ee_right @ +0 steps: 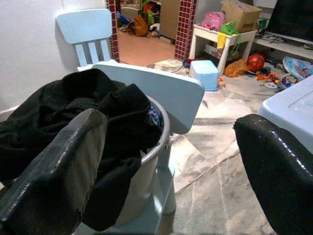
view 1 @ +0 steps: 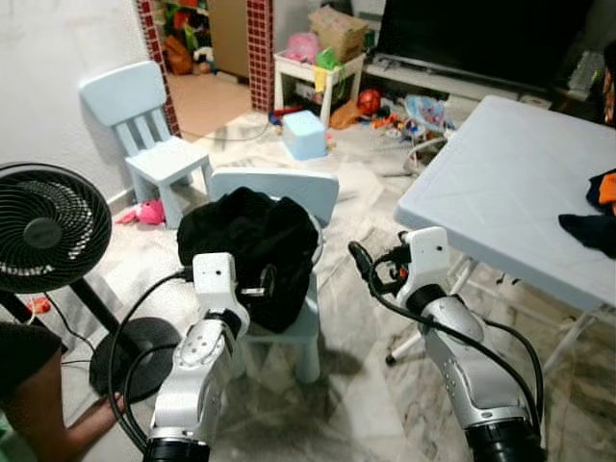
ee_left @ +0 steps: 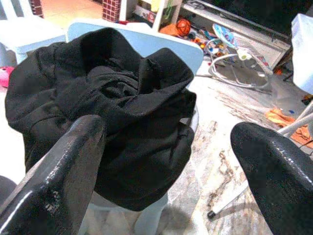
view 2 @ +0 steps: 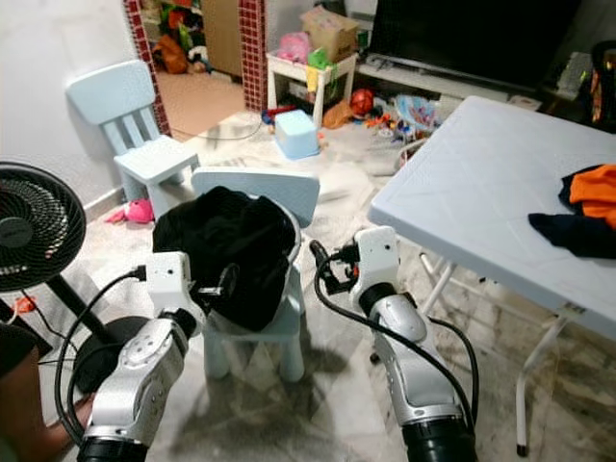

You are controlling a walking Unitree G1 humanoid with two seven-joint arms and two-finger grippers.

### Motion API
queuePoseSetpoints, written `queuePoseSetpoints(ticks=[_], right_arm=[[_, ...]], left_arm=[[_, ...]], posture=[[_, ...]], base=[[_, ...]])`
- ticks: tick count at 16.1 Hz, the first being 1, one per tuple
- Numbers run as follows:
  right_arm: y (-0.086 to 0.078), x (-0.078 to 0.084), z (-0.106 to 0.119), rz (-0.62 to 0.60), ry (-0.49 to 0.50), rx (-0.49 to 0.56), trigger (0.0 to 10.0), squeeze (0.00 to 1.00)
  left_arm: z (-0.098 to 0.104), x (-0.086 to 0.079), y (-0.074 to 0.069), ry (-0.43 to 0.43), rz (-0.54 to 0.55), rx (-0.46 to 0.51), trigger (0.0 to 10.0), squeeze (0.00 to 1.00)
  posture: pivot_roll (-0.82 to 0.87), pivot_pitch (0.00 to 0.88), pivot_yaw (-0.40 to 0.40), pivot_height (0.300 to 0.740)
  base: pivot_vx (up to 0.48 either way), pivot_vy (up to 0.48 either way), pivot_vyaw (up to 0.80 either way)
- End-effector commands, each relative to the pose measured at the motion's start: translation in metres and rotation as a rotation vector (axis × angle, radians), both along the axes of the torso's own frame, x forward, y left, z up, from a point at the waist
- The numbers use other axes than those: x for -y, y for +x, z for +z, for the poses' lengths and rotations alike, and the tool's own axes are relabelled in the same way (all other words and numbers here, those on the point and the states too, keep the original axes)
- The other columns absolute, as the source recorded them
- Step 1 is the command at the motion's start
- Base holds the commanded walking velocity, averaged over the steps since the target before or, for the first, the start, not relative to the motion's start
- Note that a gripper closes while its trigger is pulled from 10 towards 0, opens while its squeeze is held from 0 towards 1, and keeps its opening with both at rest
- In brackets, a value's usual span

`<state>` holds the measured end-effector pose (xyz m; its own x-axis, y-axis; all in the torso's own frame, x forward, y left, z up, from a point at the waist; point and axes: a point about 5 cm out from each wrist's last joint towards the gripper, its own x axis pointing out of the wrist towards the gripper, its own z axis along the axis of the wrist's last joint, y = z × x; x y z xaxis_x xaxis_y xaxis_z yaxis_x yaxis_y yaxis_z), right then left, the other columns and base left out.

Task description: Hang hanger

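**Grippers open before a heap of black clothing; no hanger to be seen**

Both silver arms fill the near edge of the head views. Left gripper (view 1: 258, 289) is raised at about 7 o'clock, its two black fingers (ee_left: 54, 176) spread wide apart and empty, well above the black garment (view 1: 252, 245). Right gripper (view 1: 362, 262) sits near 5 o'clock, its fingers (ee_right: 58, 176) likewise wide apart and holding nothing, beside the garment and not touching it.

Taking things by size: the white folding table (view 1: 500, 192) spans 2 to 3 o'clock, with dark and orange clothes (view 1: 599, 217) at its right side. A black floor fan (view 1: 43, 226) stands at 9 o'clock. Centre frame is the pale blue child's chair (view 1: 289, 188), carrying a grey basket (ee_right: 151, 147) over which the black garment is heaped. A second blue chair (view 1: 144, 125) stands at 11 o'clock, a blue stool (view 1: 304, 135) at 12.

As for the hanger, I cannot find it in any view; it may lie under the garment, so its long axis and heading cannot be told. The step in hand looks like a search and a reach. To do it well, I judge the left gripper should lift the cloth by an upper fold, slowly, so the basket does not tip off the chair, while the right waits open for whatever hook or bar shows.
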<state>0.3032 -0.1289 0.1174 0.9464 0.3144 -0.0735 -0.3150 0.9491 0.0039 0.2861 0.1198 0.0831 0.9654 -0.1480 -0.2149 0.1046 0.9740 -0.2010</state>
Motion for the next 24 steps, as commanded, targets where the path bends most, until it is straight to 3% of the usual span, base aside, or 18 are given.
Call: queuePoseSetpoints(ticks=[1, 7, 16, 20, 21, 24], right_arm=[[0.002, 0.000, 0.004, 0.007, 0.000, 0.012, 10.0, 0.00], [0.002, 0.001, 0.003, 0.005, -0.002, 0.009, 10.0, 0.00], [0.001, 0.000, 0.002, 0.004, -0.004, 0.006, 10.0, 0.00], [0.001, 0.001, 0.001, 0.000, 0.000, 0.002, 10.0, 0.00], [0.000, 0.002, 0.001, -0.001, -0.003, 0.002, 10.0, 0.00], [-0.002, 0.006, 0.000, -0.009, -0.007, -0.004, 10.0, 0.00]], left_arm=[[0.004, 0.000, 0.001, 0.003, 0.001, 0.017, 10.0, 0.00], [0.001, -0.009, -0.005, 0.025, 0.027, 0.008, 10.0, 0.00], [0.000, -0.005, -0.006, 0.011, 0.021, -0.002, 10.0, 0.00], [-0.003, -0.011, -0.007, 0.073, 0.076, -0.043, 10.0, 0.00], [-0.008, -0.019, -0.008, 0.147, 0.134, -0.089, 10.0, 0.00], [-0.016, -0.041, -0.016, 0.217, 0.228, -0.176, 10.0, 0.00]], posture=[[-0.06, 0.000, -0.057, 0.740], [-0.05, 0.000, -0.059, 0.740], [-0.05, 0.000, -0.053, 0.740], [-0.05, 0.000, -0.052, 0.740], [-0.05, 0.000, -0.050, 0.740], [-0.05, 0.000, -0.050, 0.740]], base=[[0.296, 0.000, 0.00], [0.321, 0.000, 0.00], [0.267, 0.000, 0.00], [0.000, 0.000, 0.00], [0.000, 0.000, 0.00], [0.000, 0.000, 0.00]])
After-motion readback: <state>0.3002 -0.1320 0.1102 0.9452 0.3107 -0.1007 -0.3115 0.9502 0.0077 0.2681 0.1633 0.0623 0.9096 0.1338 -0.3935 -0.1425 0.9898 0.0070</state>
